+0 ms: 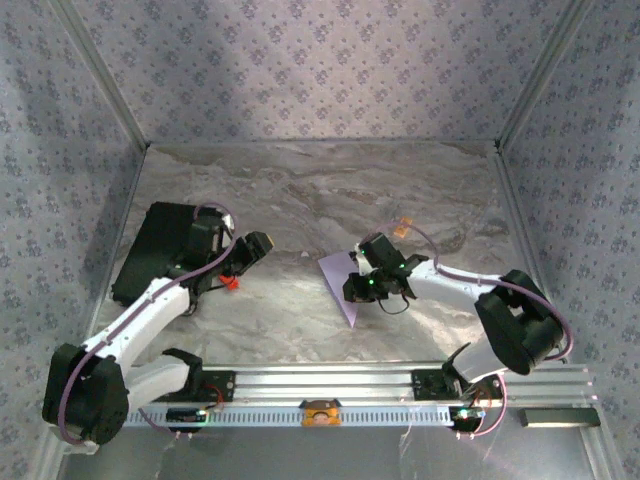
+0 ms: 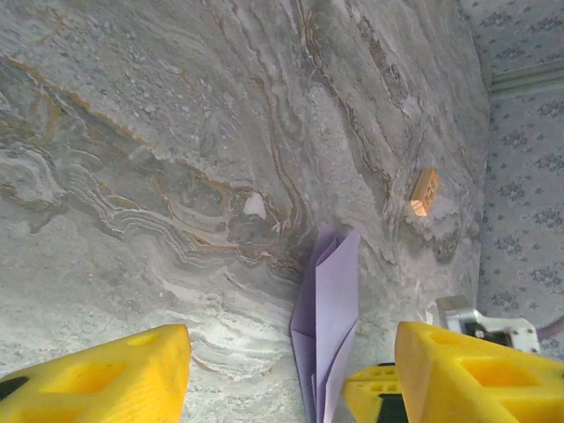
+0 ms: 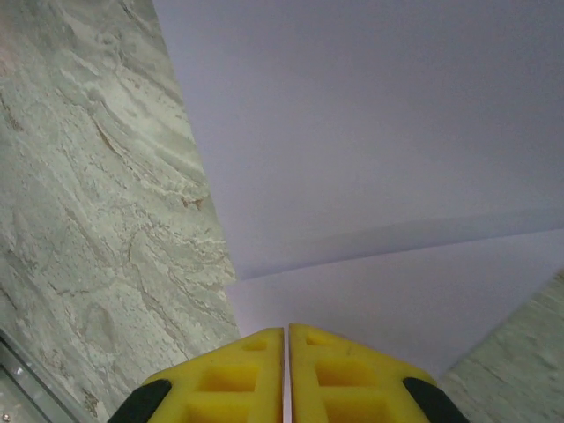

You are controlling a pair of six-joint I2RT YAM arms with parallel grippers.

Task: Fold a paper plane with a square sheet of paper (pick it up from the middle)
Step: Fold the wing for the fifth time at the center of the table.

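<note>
The pale lavender paper plane [image 1: 338, 288] is folded into a slim pointed shape with a centre crease and lies right of the table's middle. My right gripper [image 1: 358, 286] is shut on its edge. In the right wrist view the yellow fingers [image 3: 238, 374] meet with a thin paper edge pinched between them, and the paper plane [image 3: 379, 150] spreads out ahead. My left gripper [image 1: 262, 243] stands open well to the left of it, holding nothing. The left wrist view looks across at the paper plane [image 2: 330, 308], seen on edge beyond the open left gripper's [image 2: 293, 344] fingers.
A black rectangular pad [image 1: 148, 245] lies at the far left under the left arm. A small red object [image 1: 232, 283] sits beside the left gripper. A small tan block [image 1: 402, 228] [image 2: 424, 191] lies behind the right gripper. Patterned walls enclose the marbled table [image 1: 300, 190].
</note>
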